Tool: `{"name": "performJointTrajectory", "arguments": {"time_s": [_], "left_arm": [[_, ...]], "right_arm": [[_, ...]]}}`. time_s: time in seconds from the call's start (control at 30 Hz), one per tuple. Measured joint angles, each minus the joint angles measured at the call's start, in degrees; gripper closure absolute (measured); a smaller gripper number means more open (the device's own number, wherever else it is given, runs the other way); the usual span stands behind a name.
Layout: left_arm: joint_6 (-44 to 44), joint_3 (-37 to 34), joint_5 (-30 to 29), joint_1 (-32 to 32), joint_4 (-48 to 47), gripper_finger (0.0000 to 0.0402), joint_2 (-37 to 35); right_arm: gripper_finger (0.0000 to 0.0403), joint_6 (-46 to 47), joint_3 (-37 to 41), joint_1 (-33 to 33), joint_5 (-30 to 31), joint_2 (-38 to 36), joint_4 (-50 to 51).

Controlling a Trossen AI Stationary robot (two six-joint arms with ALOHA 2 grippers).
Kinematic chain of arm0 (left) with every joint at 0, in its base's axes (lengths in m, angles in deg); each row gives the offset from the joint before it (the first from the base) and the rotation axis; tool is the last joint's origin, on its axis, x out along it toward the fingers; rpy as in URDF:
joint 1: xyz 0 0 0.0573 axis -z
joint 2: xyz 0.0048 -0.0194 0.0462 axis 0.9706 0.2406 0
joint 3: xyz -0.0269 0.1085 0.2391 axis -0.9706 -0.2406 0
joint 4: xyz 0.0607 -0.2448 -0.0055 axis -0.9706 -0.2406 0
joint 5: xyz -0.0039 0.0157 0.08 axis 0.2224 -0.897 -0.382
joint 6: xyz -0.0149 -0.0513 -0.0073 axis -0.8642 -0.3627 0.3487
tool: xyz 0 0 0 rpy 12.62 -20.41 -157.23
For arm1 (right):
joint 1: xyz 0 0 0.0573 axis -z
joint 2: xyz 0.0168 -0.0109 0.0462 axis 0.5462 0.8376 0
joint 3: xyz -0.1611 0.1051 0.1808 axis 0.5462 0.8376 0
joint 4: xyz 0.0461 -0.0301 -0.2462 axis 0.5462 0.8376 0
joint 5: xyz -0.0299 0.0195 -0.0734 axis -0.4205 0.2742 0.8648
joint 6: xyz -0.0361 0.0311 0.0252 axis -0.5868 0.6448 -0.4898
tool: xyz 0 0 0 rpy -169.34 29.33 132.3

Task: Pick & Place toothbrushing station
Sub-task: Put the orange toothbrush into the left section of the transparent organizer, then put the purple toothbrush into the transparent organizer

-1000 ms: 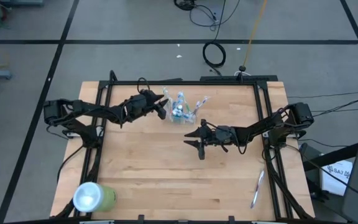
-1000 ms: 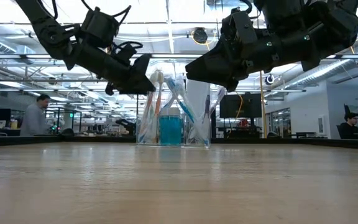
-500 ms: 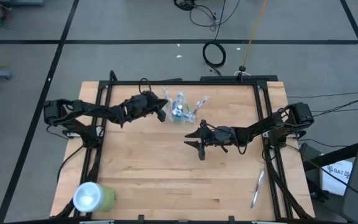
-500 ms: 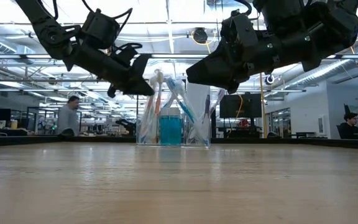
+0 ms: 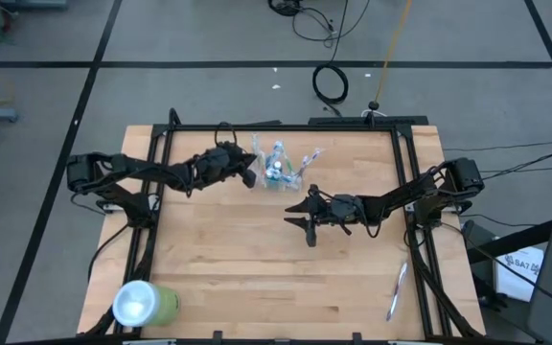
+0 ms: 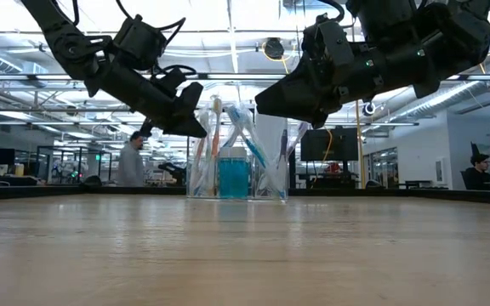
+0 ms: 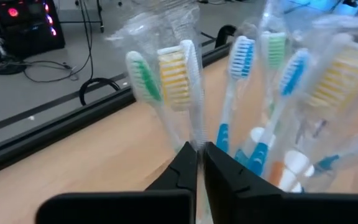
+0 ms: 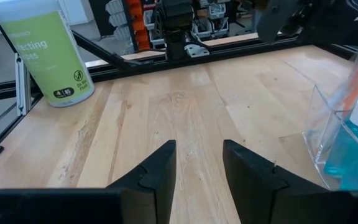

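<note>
Left pincer [image 7: 197,163] was shut beside a wrapped toothbrush [image 7: 178,87] in the transparent, colourless plastic cup [image 5: 278,172] at upper centre; right pincer [image 8: 197,163], fingers apart, hovered lower right.

Left end effector [image 7: 197,163] pinched closed, right end effector [image 8: 196,163] parted.

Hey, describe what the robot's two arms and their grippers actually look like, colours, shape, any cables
Both arms are dark, nearly black, built of slim jointed segments. The left gripper and the right gripper each end in two flat, tapered dark fingers that narrow toward the tips. Thin black cables loop loosely along the links and over the wrists. No markings or labels are legible on either arm.
</note>
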Motion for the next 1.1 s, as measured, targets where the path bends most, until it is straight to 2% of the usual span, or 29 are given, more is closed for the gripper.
{"name": "performJointTrajectory", "arguments": {"time_s": [0.1,0.27,0.47,0.57,0.67,0.8,0.93,1.1], "left_arm": [[0.8,0.0,0.0,0.4,0.0,0.0364,0.0],[0.8,-0.2,0.0,1.0,-0.8,0.0291,0.1],[1.4,-0.2,0.0,1.7,-6.1,0.0233,-4.3],[1.2,-0.2,0.0,2.3,-10.4,0.0221,-7.9],[0.2,-0.2,0.0,3.0,-14.3,0.0218,-11.1],[0.1,-0.2,0.0,4.3,-15.1,0.0218,-14.1],[0.0,-0.1,0.0,5.8,-14.3,0.0218,-15.6],[0.0,-0.1,0.0,6.5,-13.7,0.0218,-15.4]], "right_arm": [[0.0279,0.0,0.0,0.0,0.0,0.0,0.0],[0.0279,0.0,0.0,0.0,0.0,0.0,0.3],[0.0279,0.0,0.0,0.0,0.0,-0.7,0.9],[0.0279,0.0,0.0,-0.2,0.0,-3.7,3.9],[0.0279,0.5,0.0,-0.6,0.0,-8.9,11.5],[0.0280,3.4,0.0,-2.8,0.4,-16.9,22.5],[0.0280,6.9,0.0,-7.6,5.1,-22.0,31.7],[0.0280,21.8,0.0,-14.4,5.8,-23.7,37.2]]}}
